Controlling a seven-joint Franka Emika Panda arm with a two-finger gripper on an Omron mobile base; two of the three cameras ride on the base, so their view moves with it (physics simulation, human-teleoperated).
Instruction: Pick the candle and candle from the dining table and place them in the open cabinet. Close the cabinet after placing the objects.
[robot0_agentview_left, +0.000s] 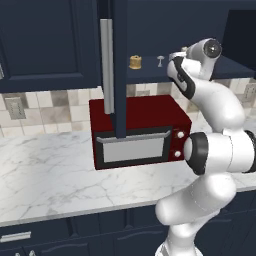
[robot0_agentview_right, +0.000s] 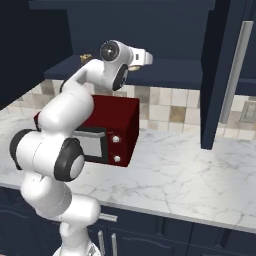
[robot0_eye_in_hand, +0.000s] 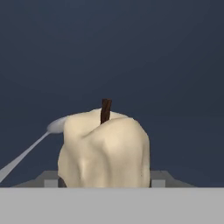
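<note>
Inside the open navy cabinet (robot0_agentview_left: 150, 75), the end effector (robot0_eye_in_hand: 105, 181) grips the cream candle (robot0_eye_in_hand: 105, 151), golden candle (robot0_agentview_left: 135, 62) well apart.

cabinet shelf (robot0_agentview_left: 150, 75) carries tan candle (robot0_agentview_left: 135, 62) and small silver stemmed item (robot0_agentview_left: 160, 61) beside it, marble counter (robot0_agentview_left: 45, 175) below carries red microwave (robot0_agentview_left: 137, 131)

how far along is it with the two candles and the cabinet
Roughly halfway. The golden-tan candle already sits on the open cabinet shelf beside a small silver piece. The cream candle sits close before the hand, seemingly gripped, with the arm raised to shelf height. Left: set it down, then swing the cabinet door shut above the red microwave.
</note>
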